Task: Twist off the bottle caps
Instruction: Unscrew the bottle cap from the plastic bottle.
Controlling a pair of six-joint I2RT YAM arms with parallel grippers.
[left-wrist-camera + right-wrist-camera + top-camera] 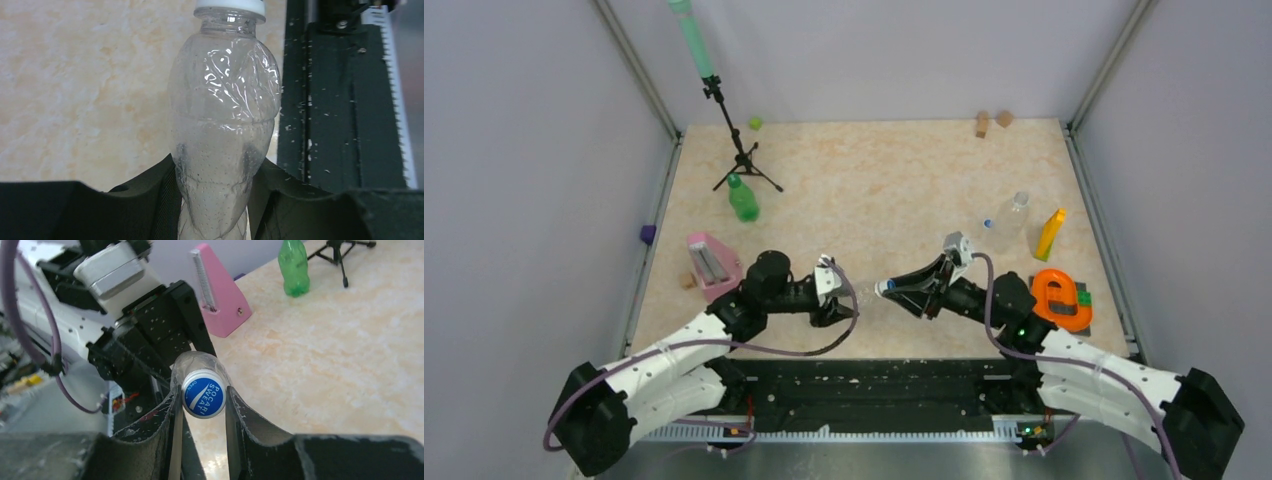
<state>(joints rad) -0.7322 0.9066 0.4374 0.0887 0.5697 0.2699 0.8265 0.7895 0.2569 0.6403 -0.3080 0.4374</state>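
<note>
Between grey walls: beige marbled tabletop, green bottle upright.

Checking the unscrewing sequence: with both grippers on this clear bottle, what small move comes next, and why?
Probably twist the right gripper to turn the blue cap loose. Its fingers pinch the cap on both sides, and the left gripper clamps the clear bottle by its body.

Pink wedge, tripod and yellow block stand apart.
</note>
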